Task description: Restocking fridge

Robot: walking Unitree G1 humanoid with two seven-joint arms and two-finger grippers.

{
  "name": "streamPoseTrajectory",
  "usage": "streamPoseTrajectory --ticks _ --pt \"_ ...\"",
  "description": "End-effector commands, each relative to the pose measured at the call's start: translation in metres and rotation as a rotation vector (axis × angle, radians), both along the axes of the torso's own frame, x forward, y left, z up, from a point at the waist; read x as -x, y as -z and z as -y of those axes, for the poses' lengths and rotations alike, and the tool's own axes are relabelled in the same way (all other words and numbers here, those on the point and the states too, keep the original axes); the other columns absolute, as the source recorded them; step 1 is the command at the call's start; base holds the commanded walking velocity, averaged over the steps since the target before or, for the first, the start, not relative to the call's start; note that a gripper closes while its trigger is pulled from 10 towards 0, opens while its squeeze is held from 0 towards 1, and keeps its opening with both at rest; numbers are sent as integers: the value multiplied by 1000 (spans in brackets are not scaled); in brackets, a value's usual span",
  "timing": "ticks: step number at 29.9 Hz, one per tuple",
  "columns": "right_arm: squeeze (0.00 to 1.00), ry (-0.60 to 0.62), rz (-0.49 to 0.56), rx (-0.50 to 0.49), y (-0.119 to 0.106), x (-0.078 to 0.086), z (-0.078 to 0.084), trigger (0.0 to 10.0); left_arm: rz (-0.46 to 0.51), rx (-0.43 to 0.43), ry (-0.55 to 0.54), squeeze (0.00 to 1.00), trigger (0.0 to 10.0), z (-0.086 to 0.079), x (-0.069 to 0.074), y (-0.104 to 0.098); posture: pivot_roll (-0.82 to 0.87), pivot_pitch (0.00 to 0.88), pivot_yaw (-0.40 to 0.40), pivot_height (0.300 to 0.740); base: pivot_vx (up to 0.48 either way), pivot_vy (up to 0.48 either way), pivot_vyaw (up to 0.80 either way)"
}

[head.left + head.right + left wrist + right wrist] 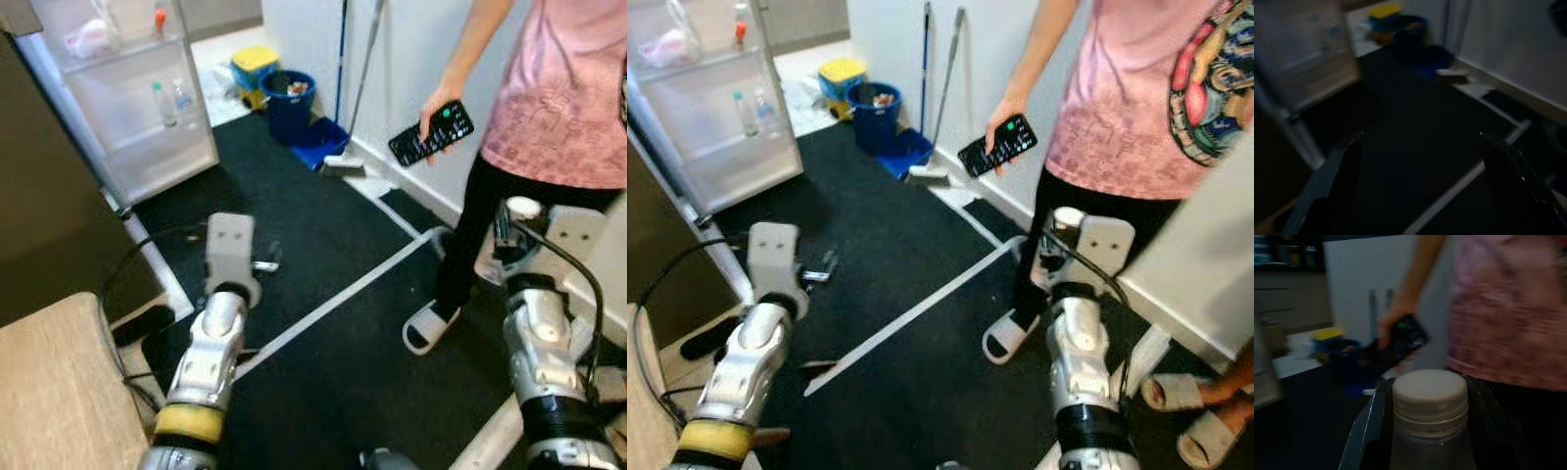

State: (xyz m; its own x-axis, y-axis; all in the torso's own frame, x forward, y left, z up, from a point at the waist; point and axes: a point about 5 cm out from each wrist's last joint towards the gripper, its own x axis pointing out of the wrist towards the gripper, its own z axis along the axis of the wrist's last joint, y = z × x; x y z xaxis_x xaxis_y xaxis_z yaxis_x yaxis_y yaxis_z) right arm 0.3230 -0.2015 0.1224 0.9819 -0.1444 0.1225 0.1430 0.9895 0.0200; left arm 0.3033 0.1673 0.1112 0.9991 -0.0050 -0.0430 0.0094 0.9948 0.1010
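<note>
- Nearest the head camera, at about three o'clock in the left eye view, the right gripper [1425, 431] grasps a clear plastic bottle with a ribbed off-white screw cap [1430, 399]; its two black fingers stand on either side of the neck.
- That cap also peeks above the wrist at three o'clock [522, 208], so the task's thing is in the robot's grip, well apart from the fridge.
- At seven o'clock the left gripper [1420, 186] hangs over the black floor mat [323, 245], its fingers spread and holding nothing.
- Up at eleven o'clock stands the open white fridge door [127, 98], its shelves carrying two small clear bottles [162, 103] and a bagged item.
- By judgement the restocking is at an early carrying stage: one bottle is in hand, and crossing the mat and placing it are left.
- At one o'clock a person in a pink patterned shirt holds a black remote with a green light [431, 132].
- A dark blue bucket [289, 103] sits at twelve o'clock beside a yellow-lidded tub.
- No brand or writing is readable anywhere.
</note>
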Motion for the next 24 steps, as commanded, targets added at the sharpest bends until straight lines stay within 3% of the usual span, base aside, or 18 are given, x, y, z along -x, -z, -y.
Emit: streamPoseTrajectory --ticks 1,2,6,10,17,24 --pt "0 -52 8 -8 1 -2 -14 10000 -11 -39 -45 0 10000 -14 9 4 41 66 -83 740 0 0 0" --pt "0 -52 8 -8 1 -2 -14 10000 -11 -39 -45 0 10000 -14 9 4 41 66 -83 740 0 0 0" --pt "0 -158 19 -25 -2 -6 -44 10000 -42 -37 -88 0 10000 -26 20 13 54 63 -98 740 0 0 0" --pt "0 -215 17 -35 1 -3 -58 10000 -54 -29 -72 0 10000 -19 22 18 51 58 -101 740 0 0 0" --pt "0 -256 14 -51 5 4 -70 10000 -50 -18 -34 0 10000 -8 19 20 28 43 -89 740 0 0 0" --pt "0 -258 9 -56 10 9 -73 10000 -38 -21 21 0 10000 -1 16 20 13 24 -76 740 34 0 0"
